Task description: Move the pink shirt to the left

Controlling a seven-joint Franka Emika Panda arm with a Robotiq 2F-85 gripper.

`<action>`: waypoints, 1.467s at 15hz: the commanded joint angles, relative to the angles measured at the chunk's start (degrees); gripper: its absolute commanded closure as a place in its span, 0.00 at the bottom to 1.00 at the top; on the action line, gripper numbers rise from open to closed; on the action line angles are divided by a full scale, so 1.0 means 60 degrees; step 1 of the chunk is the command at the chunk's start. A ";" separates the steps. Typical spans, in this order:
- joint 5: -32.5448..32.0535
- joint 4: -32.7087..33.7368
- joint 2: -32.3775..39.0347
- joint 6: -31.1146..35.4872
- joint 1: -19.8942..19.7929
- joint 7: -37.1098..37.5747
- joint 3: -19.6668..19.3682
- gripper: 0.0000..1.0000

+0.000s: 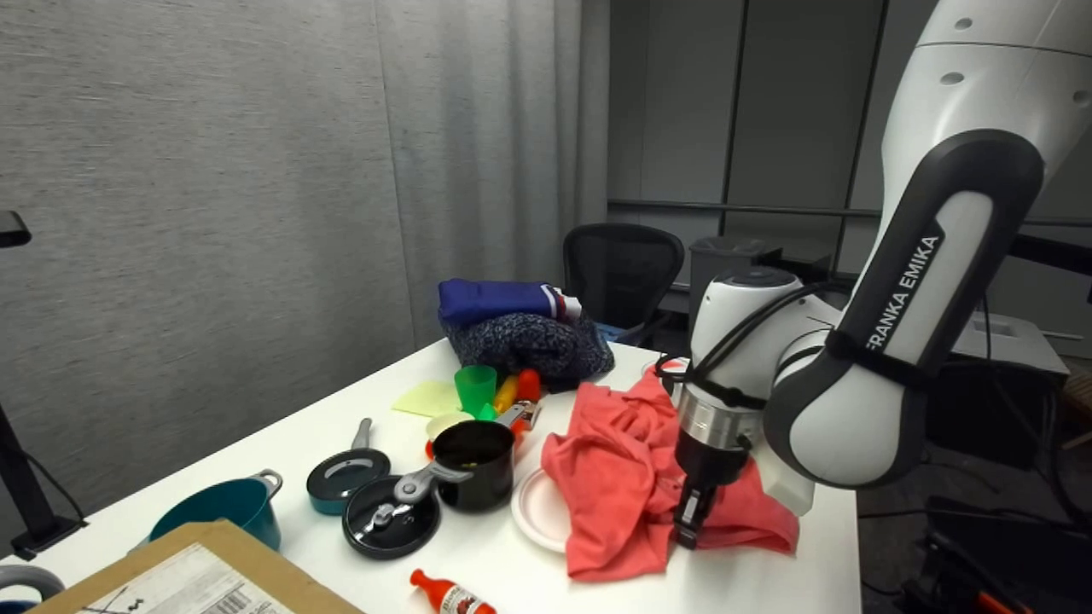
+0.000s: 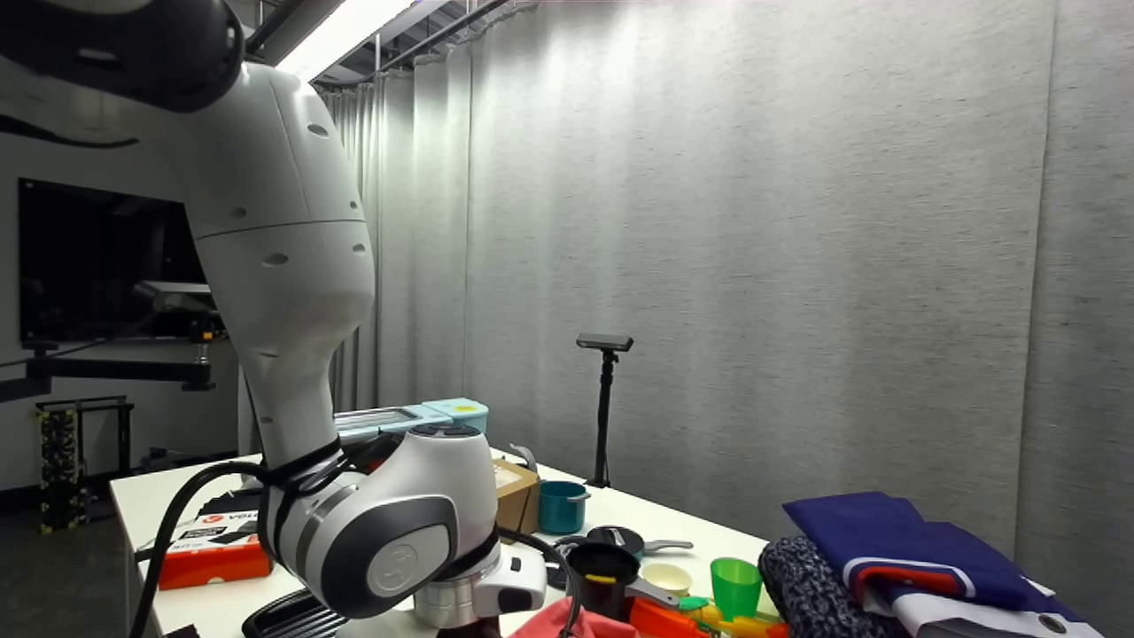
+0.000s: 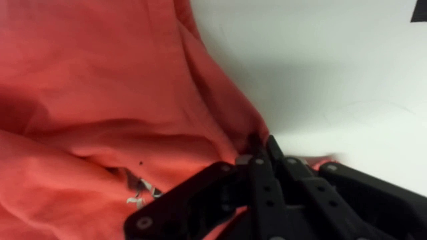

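Note:
The pink shirt [image 1: 610, 486] lies crumpled at the right side of the white table in an exterior view. Only a small part of the shirt [image 2: 571, 622] shows at the bottom of an exterior view. In the wrist view the shirt [image 3: 100, 100] fills the left half, with its edge running down to the fingertips. My gripper [image 1: 687, 530] points down at the shirt's near edge. In the wrist view the gripper [image 3: 265, 146] is shut with its fingertips close together on a fold of that edge. Part of the shirt is hidden behind the gripper.
A white plate [image 1: 537, 510] lies partly under the shirt. A black pot [image 1: 490, 482], a lid [image 1: 401, 533] and a small pan [image 1: 345, 473] stand beside it. A red bottle [image 1: 452, 594] lies in front. A cardboard box [image 1: 196, 580] and folded cloths [image 1: 520, 341] are farther off.

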 commanded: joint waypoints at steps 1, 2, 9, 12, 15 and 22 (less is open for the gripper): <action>0.0813 0.0131 0.0131 -0.0259 -0.0817 -0.0922 0.1282 0.99; 0.1216 0.0224 0.0238 -0.0357 -0.1284 -0.1326 0.2017 0.99; 0.3030 0.1343 0.0318 -0.3071 -0.1807 -0.3073 0.4117 0.99; 0.2528 0.1371 0.0194 -0.2649 -0.1022 -0.2636 0.3300 0.71; 0.2502 0.1290 0.0059 -0.1641 -0.0680 -0.2491 0.2852 0.56; 0.2182 0.1327 -0.0518 -0.1058 -0.0351 -0.1547 0.1940 0.03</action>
